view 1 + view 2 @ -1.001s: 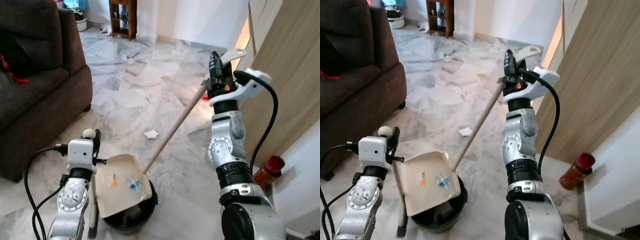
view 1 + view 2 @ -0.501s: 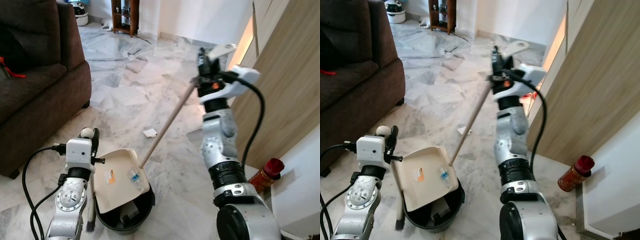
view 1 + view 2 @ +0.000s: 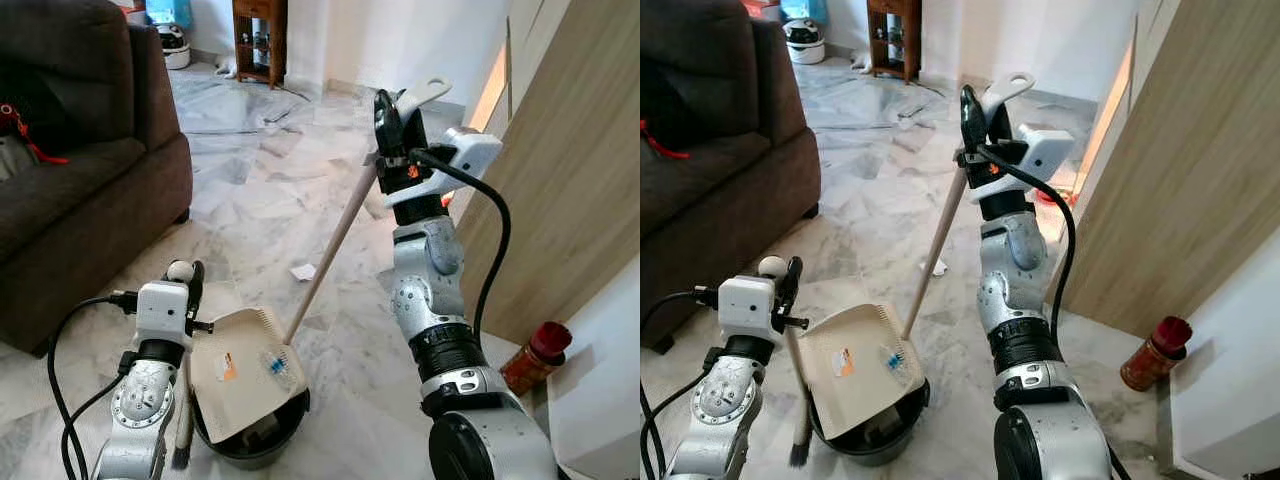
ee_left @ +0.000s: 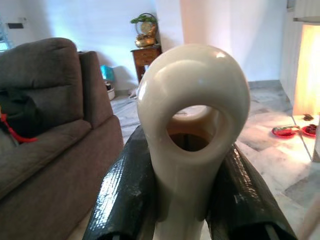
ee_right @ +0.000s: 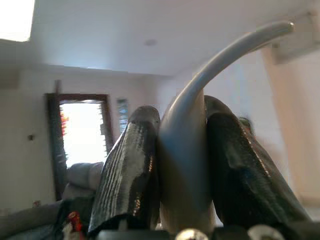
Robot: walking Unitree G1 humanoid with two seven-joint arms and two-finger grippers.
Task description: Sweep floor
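A cream dustpan (image 3: 245, 368) with bits of litter on it lies tilted over a black bin (image 3: 262, 440) on the marble floor. Its long wooden stick (image 3: 330, 250) rises to my right gripper (image 3: 395, 110), which is shut on the stick's pale curved handle (image 5: 182, 150) at head height. My left gripper (image 3: 188, 282) is shut on a long-handled broom's cream ring handle (image 4: 192, 115), just left of the pan. The broom's dark bristles (image 3: 181, 455) hang beside the bin. A white paper scrap (image 3: 302, 271) lies on the floor beyond the pan.
A dark brown sofa (image 3: 80, 190) fills the left side. A wooden cabinet wall (image 3: 570, 150) runs along the right, with a red bottle (image 3: 535, 350) at its foot. A wooden shelf (image 3: 260, 40) stands far back, and red dishes (image 4: 292, 131) sit on the floor.
My right gripper has swung left with the stick, which now stands steeper. The pan stays tilted over the bin. The camera has shifted a little.
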